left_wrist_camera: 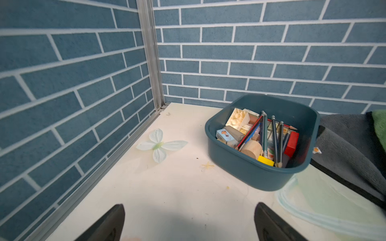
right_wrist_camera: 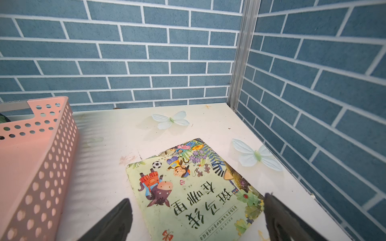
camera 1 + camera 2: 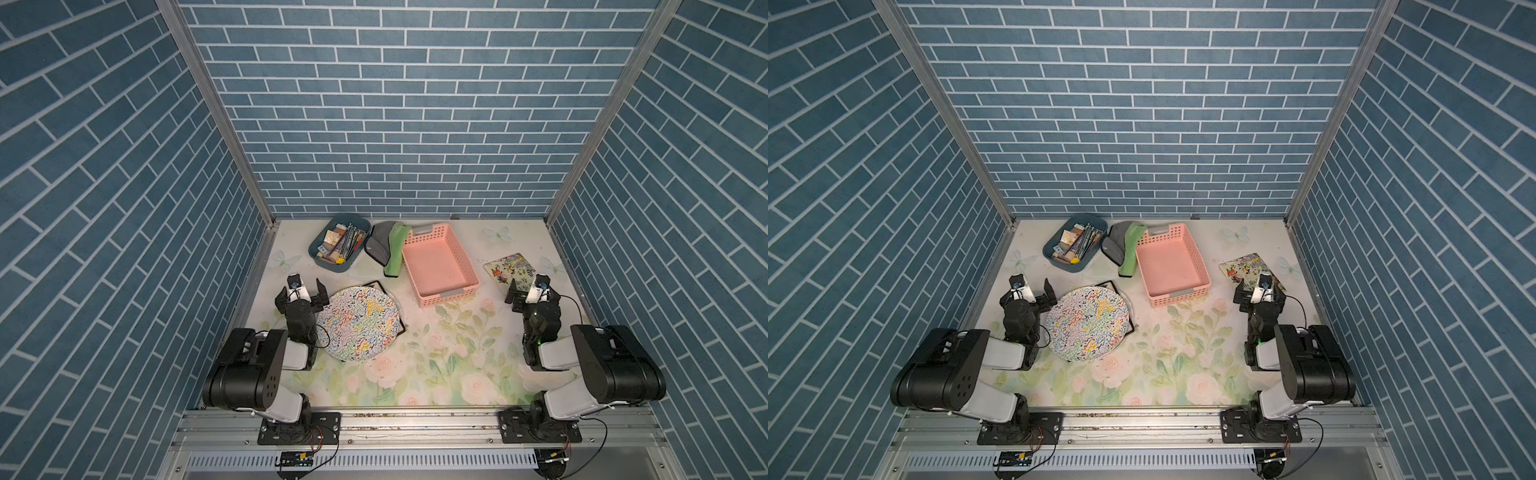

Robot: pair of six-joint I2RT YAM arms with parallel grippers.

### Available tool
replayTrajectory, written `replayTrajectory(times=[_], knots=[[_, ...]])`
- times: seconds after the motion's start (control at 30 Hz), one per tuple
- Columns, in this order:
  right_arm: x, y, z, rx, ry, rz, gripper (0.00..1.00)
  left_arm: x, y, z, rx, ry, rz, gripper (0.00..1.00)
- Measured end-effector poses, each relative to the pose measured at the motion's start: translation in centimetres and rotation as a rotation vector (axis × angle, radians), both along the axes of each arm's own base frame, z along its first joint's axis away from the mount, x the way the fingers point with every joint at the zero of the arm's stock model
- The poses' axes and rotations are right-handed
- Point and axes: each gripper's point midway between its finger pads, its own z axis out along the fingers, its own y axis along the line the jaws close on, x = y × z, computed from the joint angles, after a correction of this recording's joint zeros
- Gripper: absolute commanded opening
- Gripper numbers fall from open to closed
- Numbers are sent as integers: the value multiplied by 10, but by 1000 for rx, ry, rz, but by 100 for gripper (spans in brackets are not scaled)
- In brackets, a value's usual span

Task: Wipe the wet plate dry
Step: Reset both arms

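Observation:
The plate is round with a colourful squiggle pattern and lies on a black wire stand at the table's left. No wetness shows on it. A grey cloth and a green cloth lie at the back between two containers. My left gripper hovers open just left of the plate, nothing between its fingers. My right gripper stands open at the right, above a picture book, holding nothing.
A dark blue bin of pencils and small blocks sits back left. An empty pink perforated basket stands at the back centre. The picture book lies back right. Brick-patterned walls close three sides.

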Motion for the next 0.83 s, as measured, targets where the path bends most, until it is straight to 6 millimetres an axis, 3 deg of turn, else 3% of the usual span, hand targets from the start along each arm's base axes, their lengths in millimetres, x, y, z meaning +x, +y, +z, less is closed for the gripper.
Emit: replayTrajectory(times=[0.83], knots=[[0,2,0,0,1,7,99,4,-13,8,1,-32,-81,100]])
